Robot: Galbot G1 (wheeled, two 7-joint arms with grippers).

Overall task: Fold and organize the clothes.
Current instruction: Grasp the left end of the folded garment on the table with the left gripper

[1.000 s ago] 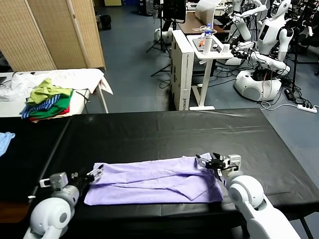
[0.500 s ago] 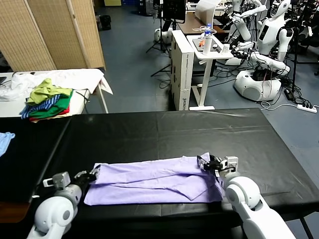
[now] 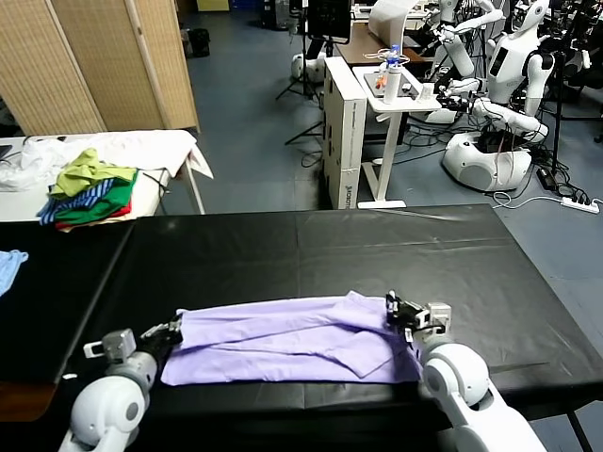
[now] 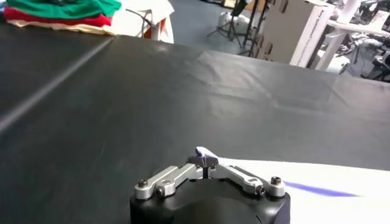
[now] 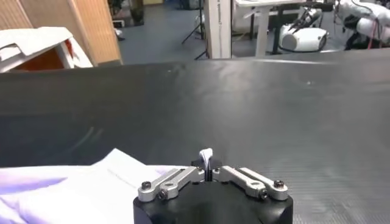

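Shirt: the purple T-shirt (image 3: 292, 337) lies flat on the black table (image 3: 311, 254), close to the near edge, stretched long from side to side.
Shirt folds: a loose flap sits on top near its right end.
Left gripper: the left gripper (image 4: 206, 162) is at the shirt's left end, near the table's near left corner. Its jaws are squeezed tight on a bit of the shirt's edge.
Right gripper: the right gripper (image 5: 207, 163) is at the shirt's right end, by the near edge. Its jaws are pressed together on a small pinch of the cloth.
Pile of clothes: green, striped and red clothes (image 3: 89, 195) lie on a white table (image 3: 165, 151) beyond the far left corner.
Blue cloth: a light blue cloth (image 3: 9, 266) lies at the far left.
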